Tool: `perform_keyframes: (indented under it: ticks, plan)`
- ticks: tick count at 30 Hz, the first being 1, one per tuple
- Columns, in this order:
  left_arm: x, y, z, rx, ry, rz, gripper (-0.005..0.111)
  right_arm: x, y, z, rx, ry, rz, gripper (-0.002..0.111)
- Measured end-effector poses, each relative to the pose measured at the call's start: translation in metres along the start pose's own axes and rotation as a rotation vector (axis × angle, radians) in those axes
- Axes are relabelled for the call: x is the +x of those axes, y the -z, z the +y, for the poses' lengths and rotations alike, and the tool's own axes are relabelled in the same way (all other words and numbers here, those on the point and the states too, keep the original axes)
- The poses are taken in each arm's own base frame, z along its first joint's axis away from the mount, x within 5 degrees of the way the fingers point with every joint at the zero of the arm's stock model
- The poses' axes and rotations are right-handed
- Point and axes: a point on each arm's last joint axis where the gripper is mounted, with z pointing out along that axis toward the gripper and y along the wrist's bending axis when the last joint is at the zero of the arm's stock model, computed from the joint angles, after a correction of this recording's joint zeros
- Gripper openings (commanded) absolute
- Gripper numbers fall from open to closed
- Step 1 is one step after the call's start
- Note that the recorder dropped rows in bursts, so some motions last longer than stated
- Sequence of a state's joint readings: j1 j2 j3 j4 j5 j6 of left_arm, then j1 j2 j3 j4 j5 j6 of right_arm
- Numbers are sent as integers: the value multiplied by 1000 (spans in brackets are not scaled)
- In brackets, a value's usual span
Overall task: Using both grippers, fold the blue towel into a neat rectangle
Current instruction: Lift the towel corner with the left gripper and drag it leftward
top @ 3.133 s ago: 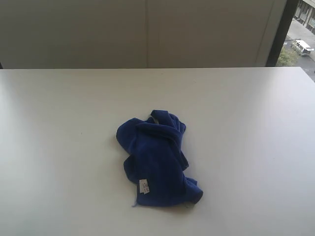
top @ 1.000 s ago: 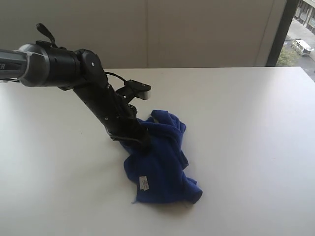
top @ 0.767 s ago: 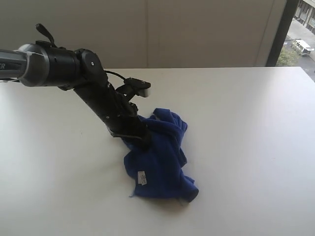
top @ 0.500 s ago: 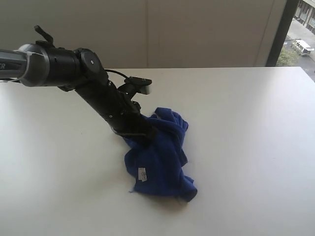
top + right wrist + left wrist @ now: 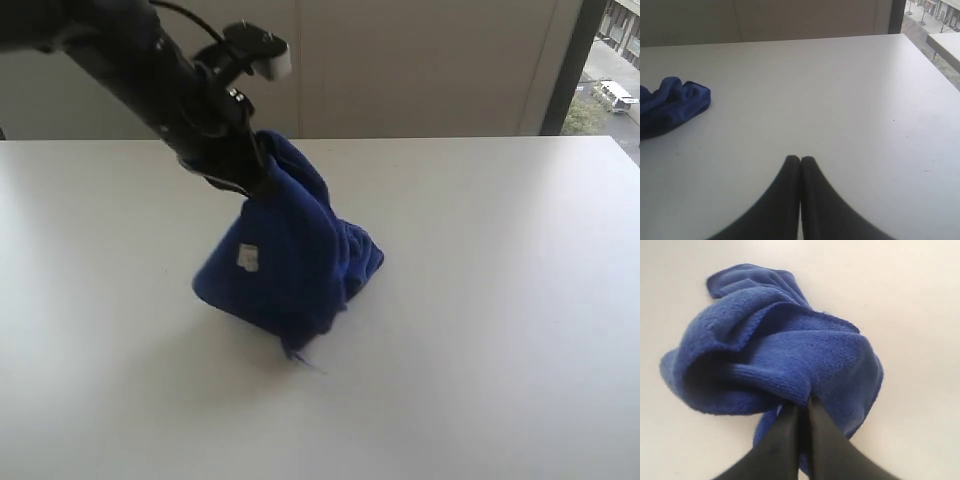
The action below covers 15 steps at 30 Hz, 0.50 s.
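— Checking the left fingers: what are they holding?

— They are pinching shut on a fold of the towel, with plush cloth bulging around both tips. In the exterior view they are holding that gathered part raised above the surface.

— Is the towel hanging clear of the surface?

— No. It is draping down from the grip in a bunched cone, and its lower folds are resting on the surface near the middle. A small white tag is showing on the side facing the exterior camera.

— And the right fingers?

— They are pressing tip to tip, fully closed, gripping nothing. They are sitting over the surface, well apart from the towel; only a crumpled blue edge is showing in the right wrist view.
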State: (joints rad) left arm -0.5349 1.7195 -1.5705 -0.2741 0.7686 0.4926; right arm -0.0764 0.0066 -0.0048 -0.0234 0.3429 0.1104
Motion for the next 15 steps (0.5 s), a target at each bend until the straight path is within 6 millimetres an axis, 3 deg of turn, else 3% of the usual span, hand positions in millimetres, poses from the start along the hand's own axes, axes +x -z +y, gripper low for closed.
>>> perform_keyframes:
  ticks: [6,11,15]
  plan:
    - [0,71,-8,-154,-117,9,0,0,0,0,0,0,0,0]
    - [5,112,-17,-250,-166,-25,0,0,0,0,0,0,0,0]
    - [12,134,-21,-305,-193,-6,0,0,0,0,0,0,0,0]
